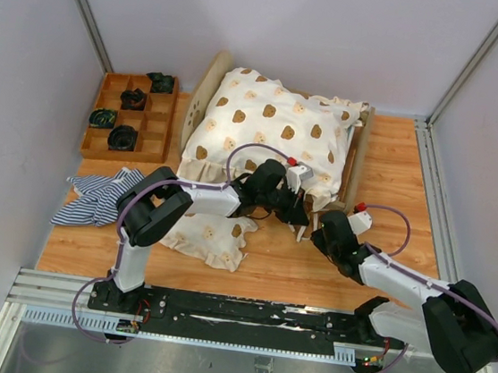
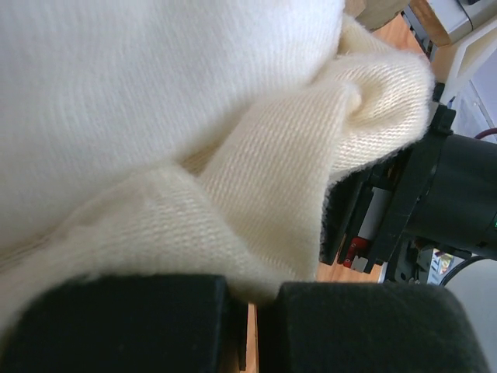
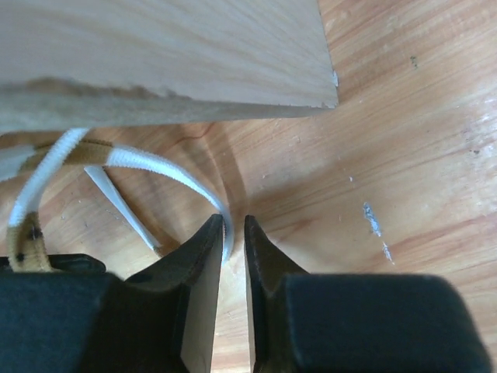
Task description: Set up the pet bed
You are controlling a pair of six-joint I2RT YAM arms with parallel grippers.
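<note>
The pet bed (image 1: 204,87) stands at the back middle, its plywood frame mostly covered by a cream bear-print quilt (image 1: 265,125). My left gripper (image 1: 298,215) is at the quilt's near edge, shut on a thin white strap. My right gripper (image 1: 314,232) hovers low at the bed's near right corner. In the right wrist view a plywood panel (image 3: 155,54) fills the top. A white elastic cord (image 3: 155,167) loops down between my right gripper's (image 3: 233,221) tips, whose jaws stand narrowly open around it.
A brown compartment tray (image 1: 160,122) with dark items sits at the back left. A blue-and-white striped cloth (image 1: 95,196) lies crumpled at the left. A small bear-print pillow (image 1: 212,236) lies near the left arm. The right arm's body (image 2: 450,202) is close beside the left gripper.
</note>
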